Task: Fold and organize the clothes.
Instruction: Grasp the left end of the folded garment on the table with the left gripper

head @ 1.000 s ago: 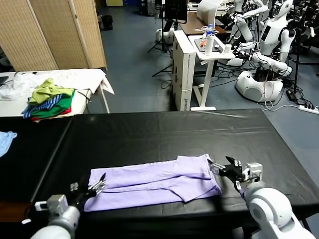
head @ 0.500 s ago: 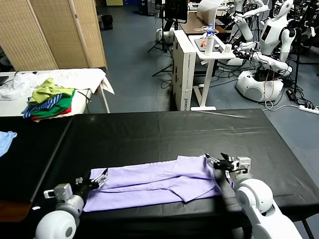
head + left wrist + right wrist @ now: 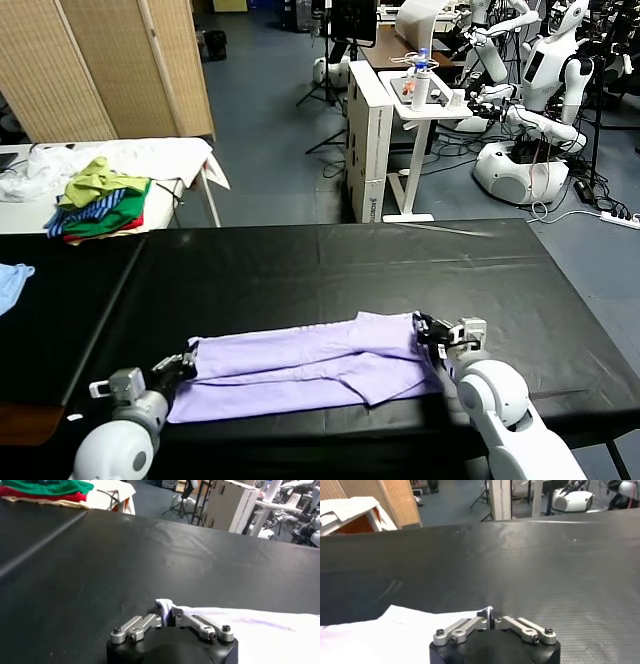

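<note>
T-shirt (image 3: 305, 370) pinched at both ends on the black table (image 3: 330, 270), both arms down at the near edge.

Starting at the left: a garment pile (image 3: 98, 205) of green, yellow, striped and red sits on the white side table, and a light blue cloth (image 3: 12, 283) lies at the black table's far left edge. Next, the left gripper (image 3: 185, 362) is clamped onto the lavender shirt's left end, a small bunch of cloth (image 3: 165, 609) pushed up between its fingers (image 3: 142, 626). The shirt stretches flat across the near strip of tabletop, folded lengthwise. At its right end, the right gripper (image 3: 428, 330) is clenched on the corner, a thin edge of fabric (image 3: 489, 613) nipped between the closed fingertips.
</note>
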